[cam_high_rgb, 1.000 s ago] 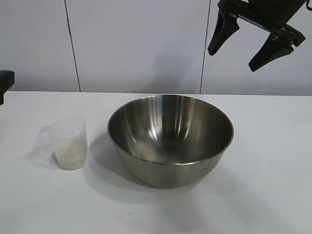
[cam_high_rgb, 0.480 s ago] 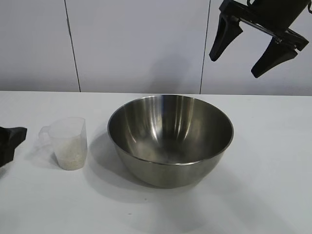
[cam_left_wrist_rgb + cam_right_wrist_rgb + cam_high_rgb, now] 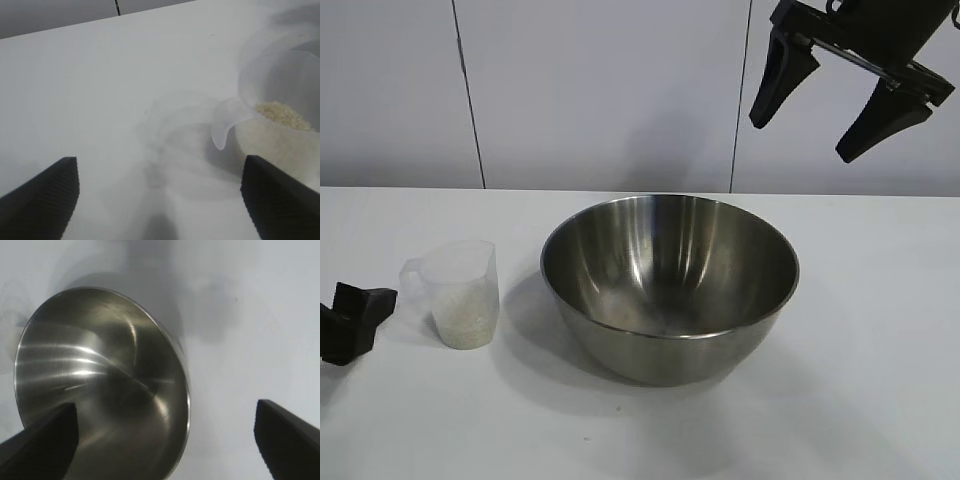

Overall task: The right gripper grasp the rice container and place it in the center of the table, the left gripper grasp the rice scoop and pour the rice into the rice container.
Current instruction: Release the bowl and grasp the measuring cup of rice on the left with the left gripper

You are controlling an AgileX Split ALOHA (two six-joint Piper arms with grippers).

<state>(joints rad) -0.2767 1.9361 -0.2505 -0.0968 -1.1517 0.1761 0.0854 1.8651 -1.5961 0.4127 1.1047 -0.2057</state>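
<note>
Left gripper, jaws spread, sits beside the rice scoop to take its handle; right gripper hangs released above the steel mixing bowl.

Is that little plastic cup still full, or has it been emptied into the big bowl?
Partly full: the upright rice scoop holds rice; the rice container looks empty.

A pale panelled wall (dark vertical seams) stands behind.

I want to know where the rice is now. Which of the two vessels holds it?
The small clear plastic cup holds the rice. The big steel bowl beside it is empty.
</note>
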